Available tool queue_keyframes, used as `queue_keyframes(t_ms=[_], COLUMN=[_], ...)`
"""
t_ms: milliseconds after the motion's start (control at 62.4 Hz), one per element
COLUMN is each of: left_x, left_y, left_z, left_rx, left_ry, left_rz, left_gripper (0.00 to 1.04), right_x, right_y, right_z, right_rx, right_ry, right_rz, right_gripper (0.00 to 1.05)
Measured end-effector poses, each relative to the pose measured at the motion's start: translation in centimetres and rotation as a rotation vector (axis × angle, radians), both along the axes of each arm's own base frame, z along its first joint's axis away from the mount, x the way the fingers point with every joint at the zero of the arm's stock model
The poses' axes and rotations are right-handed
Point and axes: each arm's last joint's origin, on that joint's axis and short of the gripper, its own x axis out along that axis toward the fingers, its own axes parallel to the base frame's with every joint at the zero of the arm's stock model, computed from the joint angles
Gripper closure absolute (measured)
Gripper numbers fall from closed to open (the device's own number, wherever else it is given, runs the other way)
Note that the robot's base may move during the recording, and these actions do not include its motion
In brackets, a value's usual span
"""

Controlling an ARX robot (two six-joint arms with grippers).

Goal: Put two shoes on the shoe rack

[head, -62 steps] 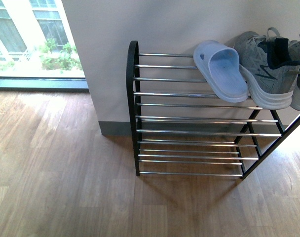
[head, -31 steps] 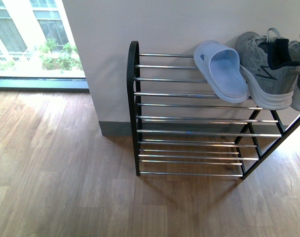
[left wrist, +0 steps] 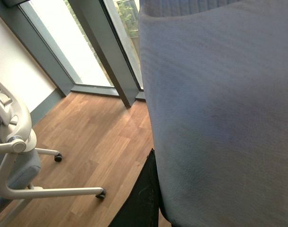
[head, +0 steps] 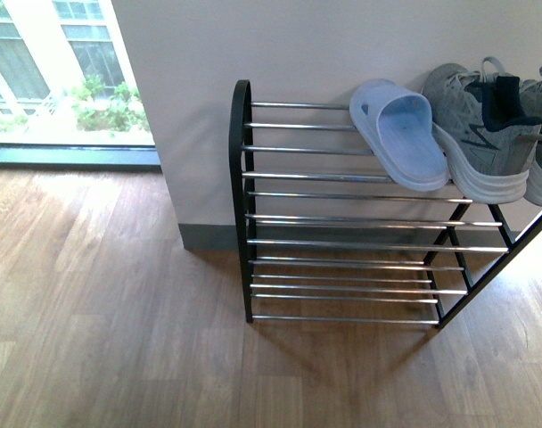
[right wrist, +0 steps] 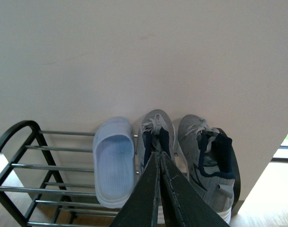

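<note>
The black shoe rack [head: 342,218] stands against the white wall. On its top tier lies one pale blue slide [head: 398,134], beside two grey sneakers [head: 480,125] at the right end. Neither arm shows in the front view. In the left wrist view a blue-grey cloth with a ribbed band fills most of the picture, with my left gripper [left wrist: 153,189] shut on it and one dark finger [left wrist: 143,201] showing along its edge. My right gripper [right wrist: 159,156] is shut on nothing, hanging in front of the rack [right wrist: 21,165], level with the slide [right wrist: 114,163] and sneakers [right wrist: 205,161].
A wooden floor [head: 102,312] spreads in front of and left of the rack. A floor-length window [head: 57,80] lies to the left of the wall. A white office chair base with castors [left wrist: 21,161] and a grey window frame [left wrist: 111,52] show in the left wrist view.
The rack and its shoes sit slightly lower in the front view, so the camera has shifted a little. Nothing on the rack has moved.
</note>
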Motion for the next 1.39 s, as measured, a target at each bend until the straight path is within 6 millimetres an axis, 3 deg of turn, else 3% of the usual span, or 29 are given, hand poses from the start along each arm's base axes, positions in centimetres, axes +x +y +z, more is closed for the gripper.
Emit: queue_keyframes(t_ms=[128,609,1394], left_x=[0.0,0.0,0.0], left_y=[0.0,0.0,0.0], left_z=[0.0,0.0,0.0], left_rx=[0.000,0.000,0.000], left_ry=[0.000,0.000,0.000], left_rz=[0.000,0.000,0.000], left_gripper=[1.03,1.03,1.03], right_x=[-1.5,-5.2,-8.5], right_y=[0.0,0.0,0.0], right_z=[-1.0,-0.8,0.3], right_rx=[0.000,0.000,0.000], right_ry=[0.019,0.013,-0.022], right_rz=[-0.001,0.000,0.000], right_gripper=[1.03,1.03,1.03])
